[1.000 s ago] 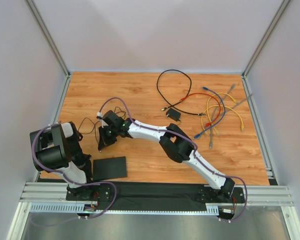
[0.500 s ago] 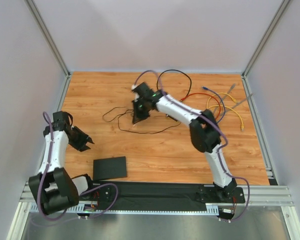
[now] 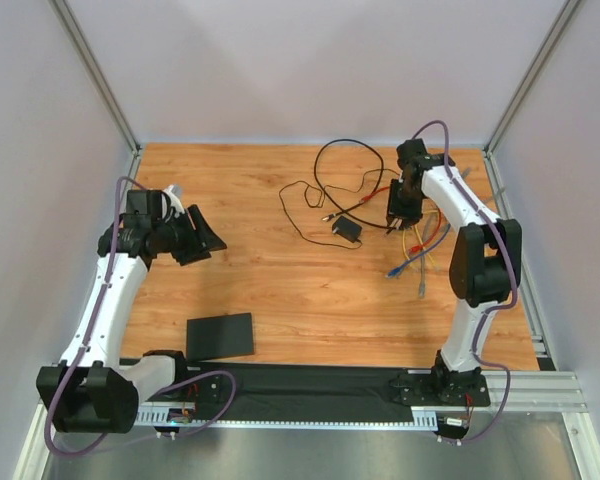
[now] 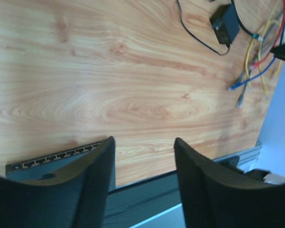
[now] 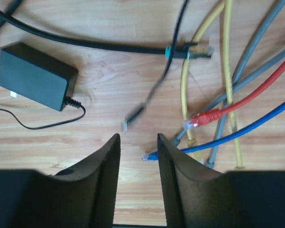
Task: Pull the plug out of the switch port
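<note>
The switch port [image 3: 220, 335] is a flat black box lying near the table's front edge. No cord is in it, and its row of sockets [image 4: 52, 154] shows empty in the left wrist view. My left gripper [image 3: 202, 244] hangs open at the far left, well behind the box, with nothing between its fingers [image 4: 145, 142]. My right gripper [image 3: 398, 222] is open above the cable heap at the back right [image 5: 137, 138]. Just ahead of its tips, the plug [image 5: 127, 124] on a thin black cord shows blurred and free of the fingers.
A small black adapter block [image 3: 348, 230] [image 5: 35, 76] lies left of the right gripper. Yellow, red, blue and grey network cables [image 3: 435, 225] are tangled at the back right. A thick black cable [image 3: 345, 160] loops to the left of them. Walls close in three sides.
My right gripper carried the thin cord from beside the switch port to the back right and opened. My left arm swung up and away from the box and opened.
</note>
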`<state>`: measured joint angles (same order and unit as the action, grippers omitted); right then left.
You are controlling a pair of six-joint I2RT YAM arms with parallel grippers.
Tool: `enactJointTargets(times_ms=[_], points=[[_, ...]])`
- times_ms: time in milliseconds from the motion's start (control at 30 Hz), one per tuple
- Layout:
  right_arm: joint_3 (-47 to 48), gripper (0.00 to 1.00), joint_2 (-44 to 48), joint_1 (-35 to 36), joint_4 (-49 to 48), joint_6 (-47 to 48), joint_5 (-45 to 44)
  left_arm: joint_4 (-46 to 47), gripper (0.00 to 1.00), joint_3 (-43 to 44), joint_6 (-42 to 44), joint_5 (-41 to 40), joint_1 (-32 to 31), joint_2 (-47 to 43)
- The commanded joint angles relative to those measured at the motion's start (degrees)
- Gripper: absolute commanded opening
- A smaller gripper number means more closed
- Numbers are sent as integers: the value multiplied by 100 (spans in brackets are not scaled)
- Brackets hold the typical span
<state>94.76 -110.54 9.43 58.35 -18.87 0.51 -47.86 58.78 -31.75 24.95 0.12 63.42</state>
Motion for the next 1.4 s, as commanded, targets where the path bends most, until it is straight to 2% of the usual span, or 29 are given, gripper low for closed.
enactJointTargets(times_ms=[0, 33, 100, 133, 167, 200, 267, 400, 500, 533, 567, 633, 733, 967, 1100, 1367], points=[[-71, 50, 120, 200, 326, 130, -551, 84, 66, 274, 362, 177, -240, -145], [-98, 59, 155, 199, 353, 103, -700, 110, 66, 239, 388, 238, -241, -172], [-238, 93, 339, 217, 362, 7, -728, 197, 70, 81, 459, 413, -241, -321], [-317, 100, 427, 234, 318, 6, -702, 259, 74, -85, 450, 510, -241, -391], [-405, 100, 620, 243, 309, -11, -684, 311, 98, -130, 450, 607, -241, -505], [-545, 100, 709, 278, 309, -89, -693, 373, 100, -165, 450, 764, -258, -558], [-686, 100, 1032, 409, 361, -151, -719, 374, 100, -192, 502, 871, -293, -663], [-1344, 100, 1806, 893, 169, -283, -764, 188, 100, -104, 582, 503, -705, -813], [-2249, 100, 2527, 1245, -463, -520, -272, 557, 100, -367, 240, 65, -1136, -1120], [-2774, 100, 2729, 1411, -813, -625, -228, 723, 100, -716, -57, 54, -1172, -1269], [-3022, 100, 3114, 1473, -981, -705, -271, 1204, 100, -954, -225, 89, -1250, -1636], [-3776, 100, 3607, 1500, -1559, -819, -167, 1620, 100, -1646, -672, 151, -1321, -2033], [-4237, 100, 3960, 1492, -1948, -837, -350, 2235, 100, -2272, -876, 194, -1392, -2553], [-5343, 100, 4567, 1500, -2714, -1145, 203, 2649, 100, -2495, -1035, 458, -1488, -2562], [-5609, 100, 4884, 1491, -2829, -1171, 230, 2702, 100, -2521, -1035, 361, -1497, -2799], [-5644, 100, 4911, 1483, -2776, -1119, 221, 2624, 100, -2574, -1132, 397, -1497, -2940]])
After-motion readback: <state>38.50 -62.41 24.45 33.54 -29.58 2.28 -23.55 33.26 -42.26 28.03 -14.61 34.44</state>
